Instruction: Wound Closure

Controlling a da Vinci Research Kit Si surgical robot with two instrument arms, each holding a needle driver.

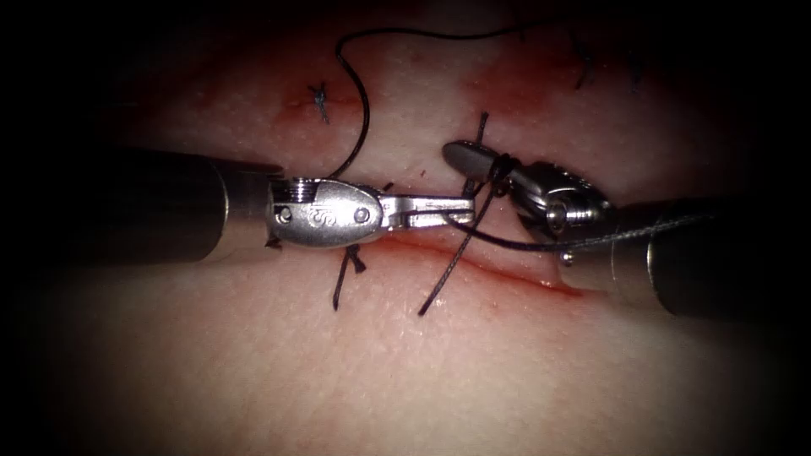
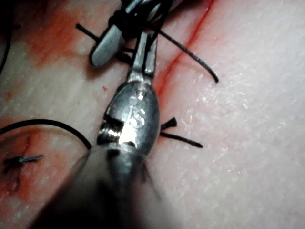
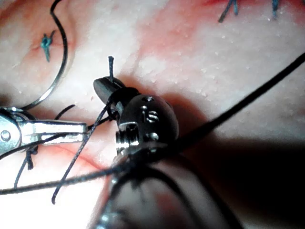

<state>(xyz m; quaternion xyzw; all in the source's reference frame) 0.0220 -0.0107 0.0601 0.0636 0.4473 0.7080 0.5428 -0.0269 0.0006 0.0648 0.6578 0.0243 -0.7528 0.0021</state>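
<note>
The needle could not be made out in any of the views, so whether it sat in the tissue (image 1: 405,371) could not be told. The far edges of the endoscope view fell into shadow, and both tool shafts ran off into that dark. The left tool (image 1: 460,205) reached in horizontally over the cut (image 1: 507,274), its jaws drawn narrow and closed at the tip on the thread (image 1: 473,232), right where the strand crossed them; the left wrist view showed the same slim jaws (image 2: 145,55) pressed together beside the other tool. The right tool (image 1: 473,158) lay just beyond, its tip pointing to the endoscope view's left, with several turns of thread wound around it behind the tip. In the right wrist view those dark loops (image 3: 116,102) hid most of the jaws, and whether they were parted or together could not be told, nor whether they gripped anything. From the left tool's jaws one strand ran back along the right shaft, and from the wraps a loose end trailed down across the cut to the near side. A long slack loop (image 1: 363,110) curved away over the far tissue toward the top. Short cut ends (image 1: 346,274) stood at a finished stitch under the left tool, and another knot (image 1: 319,100) sat at upper left. Red fluid (image 1: 541,283) lined the cut and stained the far tissue.
</note>
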